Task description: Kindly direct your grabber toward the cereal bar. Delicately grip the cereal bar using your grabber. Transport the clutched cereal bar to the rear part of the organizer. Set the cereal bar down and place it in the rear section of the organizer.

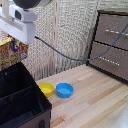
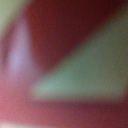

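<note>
1. The organizer [image 1: 20, 97], a big black case with inner dividers, fills the lower part of the exterior view's left.
2. The grabber [image 1: 19, 22] hangs above it; its fingers are hidden, but they most likely pinch something.
3. The cereal bar [image 1: 11, 51] sits raised just under the grabber, above the organizer, probably carried.
4. Risk: released this high, it could tip onto a divider or land in the wrong section.
5. The wrist view is only a red blur.
</note>
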Robot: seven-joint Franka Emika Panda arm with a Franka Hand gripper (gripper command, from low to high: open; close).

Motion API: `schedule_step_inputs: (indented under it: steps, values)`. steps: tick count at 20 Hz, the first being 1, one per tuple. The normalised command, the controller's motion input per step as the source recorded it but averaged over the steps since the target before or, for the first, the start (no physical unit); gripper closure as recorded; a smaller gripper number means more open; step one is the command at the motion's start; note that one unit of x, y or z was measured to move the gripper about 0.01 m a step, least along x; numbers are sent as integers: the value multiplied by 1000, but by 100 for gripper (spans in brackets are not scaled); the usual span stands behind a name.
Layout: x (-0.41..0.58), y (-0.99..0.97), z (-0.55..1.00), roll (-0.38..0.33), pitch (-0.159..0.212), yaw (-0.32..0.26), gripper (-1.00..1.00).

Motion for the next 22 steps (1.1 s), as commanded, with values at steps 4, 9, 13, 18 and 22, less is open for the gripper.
schedule_step_inputs:
  steps: [4,9,13,18,22]
  values:
    - [181,603,-51,0,148,-114,100]
    - [262,528,-187,-12,175,-98,100]
    - [381,130,-81,-27,123,-94,-100]
    - [327,0,6,4,42,-62,-100]
    - [136,-52,167,28,35,-5,-100]
